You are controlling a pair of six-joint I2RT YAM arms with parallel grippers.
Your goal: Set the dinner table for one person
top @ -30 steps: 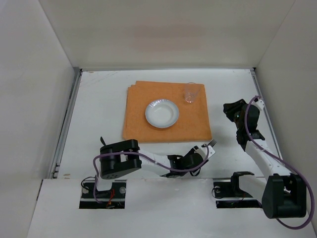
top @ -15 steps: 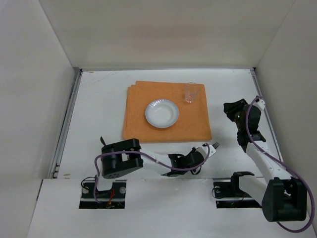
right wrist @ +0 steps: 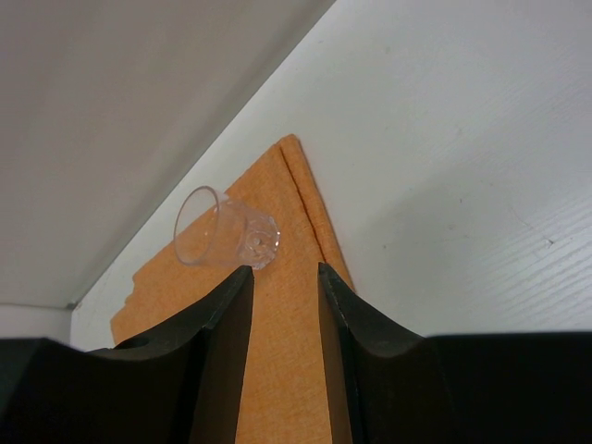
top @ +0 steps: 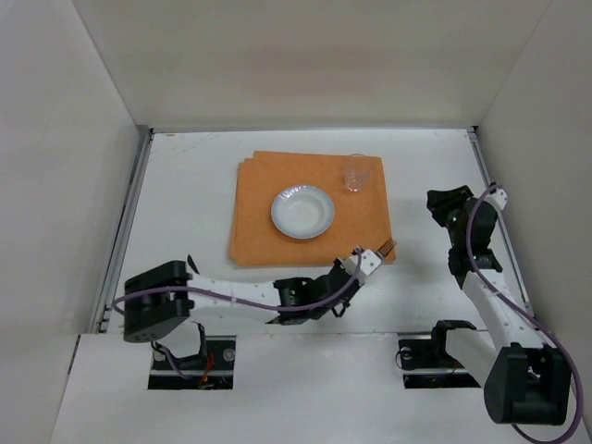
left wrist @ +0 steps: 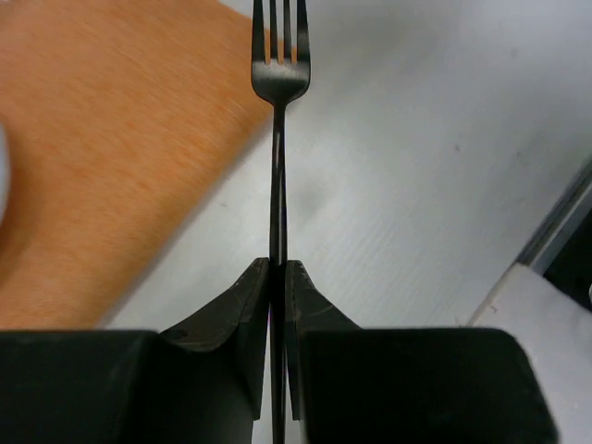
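Reaches low and long to the right with the left arm [top: 231,294], left end effector [top: 368,259] pinched tight on a fork [left wrist: 280,88] handle (fingers [left wrist: 242,296] nearly meeting). Holds the right arm [top: 486,291] bent upward, right end effector [right wrist: 282,270] half parted.

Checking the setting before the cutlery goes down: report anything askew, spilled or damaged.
Only the orange placemat stands out: its far-left corner shows stepped double edges, as if folded layers are misaligned. The plate lies flat and the glass stands upright on the placemat. Nothing looks spilled or broken.

Left arm [top: 231,294] and right arm [top: 488,305] share white links, black joint housings, looping purple cables [top: 471,231]; the left hand [left wrist: 277,265] has black wedge-shaped fingers [left wrist: 222,310].
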